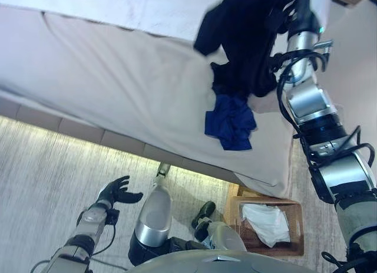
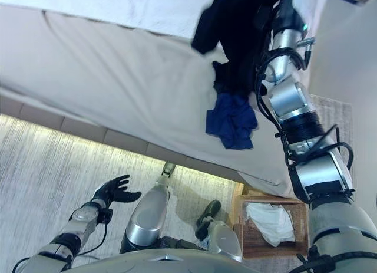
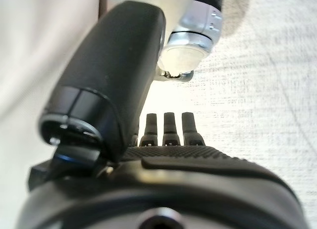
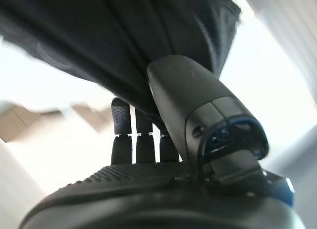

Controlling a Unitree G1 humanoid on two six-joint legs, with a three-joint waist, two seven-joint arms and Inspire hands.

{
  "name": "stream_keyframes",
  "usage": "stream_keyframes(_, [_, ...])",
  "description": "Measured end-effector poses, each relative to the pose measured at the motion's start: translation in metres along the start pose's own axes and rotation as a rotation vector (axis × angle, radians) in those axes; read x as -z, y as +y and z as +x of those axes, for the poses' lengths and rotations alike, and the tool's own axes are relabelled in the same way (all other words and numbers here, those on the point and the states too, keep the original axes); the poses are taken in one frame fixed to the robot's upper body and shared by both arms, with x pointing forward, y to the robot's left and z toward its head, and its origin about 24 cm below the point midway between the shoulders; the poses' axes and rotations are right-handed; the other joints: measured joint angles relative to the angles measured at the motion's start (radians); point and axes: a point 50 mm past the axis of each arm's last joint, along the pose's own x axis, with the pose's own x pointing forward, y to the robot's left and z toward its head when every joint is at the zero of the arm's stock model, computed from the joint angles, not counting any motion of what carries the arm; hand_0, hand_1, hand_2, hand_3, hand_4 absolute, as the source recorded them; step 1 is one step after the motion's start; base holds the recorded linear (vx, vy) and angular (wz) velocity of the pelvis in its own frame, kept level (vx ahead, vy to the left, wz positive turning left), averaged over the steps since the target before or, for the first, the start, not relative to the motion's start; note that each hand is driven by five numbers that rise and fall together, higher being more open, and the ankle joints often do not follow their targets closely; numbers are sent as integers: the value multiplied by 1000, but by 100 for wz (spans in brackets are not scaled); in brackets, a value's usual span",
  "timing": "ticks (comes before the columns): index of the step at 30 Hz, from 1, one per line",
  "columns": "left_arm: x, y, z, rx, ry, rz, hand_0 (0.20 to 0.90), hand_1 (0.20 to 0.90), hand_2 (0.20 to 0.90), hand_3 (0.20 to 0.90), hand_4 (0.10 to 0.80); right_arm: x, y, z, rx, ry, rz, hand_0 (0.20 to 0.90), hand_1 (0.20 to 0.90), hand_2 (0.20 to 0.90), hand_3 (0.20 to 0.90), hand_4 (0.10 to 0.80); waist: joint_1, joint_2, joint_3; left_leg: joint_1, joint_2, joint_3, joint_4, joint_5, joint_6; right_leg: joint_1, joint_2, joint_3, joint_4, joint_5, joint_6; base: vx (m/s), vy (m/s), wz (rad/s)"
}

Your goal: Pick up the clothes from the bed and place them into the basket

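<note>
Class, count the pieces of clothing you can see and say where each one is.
3. A black garment hangs from the right hand; a blue garment lies on the bed; a white one is in the basket. Others may be hidden.

A bedroom in a home: a wide bed (image 1: pixel 118 78) under a pale sheet with clothes (image 1: pixel 232 117) lying on it, a light strip glowing along its base, grey carpet (image 1: pixel 47 167) beside it and a wicker basket (image 1: pixel 294 246) of laundry on the floor.

Pale striped carpet (image 1: pixel 41 167) beside lit strip (image 1: pixel 70 137) along floor edge.
</note>
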Motion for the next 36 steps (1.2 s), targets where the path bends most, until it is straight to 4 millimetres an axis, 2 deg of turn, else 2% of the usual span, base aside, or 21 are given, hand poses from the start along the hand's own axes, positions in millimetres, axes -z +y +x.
stream_keyframes(4, [12,-7,-2,21,41,17,900,900,900,900,800,2,-23,-5,50,-41,-26,300,300,300,200,100,-70,-14,-57,23,9,35,-4,-6,-3,4,4,38,-18,5,-6,34,-61,-34])
stream_keyframes(8, [40,-10,-11,36,133,55,900,900,900,900,800,21,-28,-22,43,-2,-69,300,300,300,200,100,-137,-10,-177,54,22,93,-40,-8,-7,1,13,89,-52,19,-16,-18,-78,-40])
stream_keyframes(11, [49,-16,-14,60,159,71,900,900,900,900,800,35,-39,-30,86,26,-119,300,300,300,200,100,-174,11,-232,104,35,125,-92,8,-7,13,25,121,-69,22,-18,-33,-70,-37])
stream_keyframes(15, [57,-30,-16,100,187,63,900,900,900,900,800,49,-73,-33,244,54,-177,300,300,300,200,100,-237,54,-276,138,51,169,-101,7,-14,22,40,165,-86,25,-22,4,-65,-31])
stream_keyframes(18, [55,-43,-16,144,183,63,900,900,900,900,800,63,-99,-37,355,106,-204,300,300,300,200,100,-285,81,-303,156,57,189,-102,6,-15,27,45,192,-92,25,-22,12,-83,-28])
stream_keyframes(22, [54,-62,-16,205,179,50,900,900,900,900,800,86,-115,-53,382,202,-233,300,300,300,200,100,-346,100,-335,182,71,225,-105,-8,-28,38,55,227,-107,31,-14,1,-105,-32])
stream_keyframes(28, [50,-71,-14,234,183,45,900,900,900,900,800,126,-115,-85,227,363,-327,300,300,300,200,100,-397,115,-353,188,98,268,-107,-11,-32,13,77,267,-108,31,-14,-15,-98,-23])
stream_keyframes(30, [53,-72,-15,239,191,57,900,900,900,900,800,148,-110,-107,143,478,-353,300,300,300,200,100,-407,127,-363,188,106,279,-107,-18,-42,3,83,274,-108,31,-14,-16,-84,-14])
stream_keyframes(36, [65,-77,-22,267,227,90,900,900,900,900,800,193,-96,-166,-67,734,-451,300,300,300,200,100,-406,159,-380,178,110,288,-107,-21,-39,-12,85,279,-112,31,-14,-46,-109,-4])
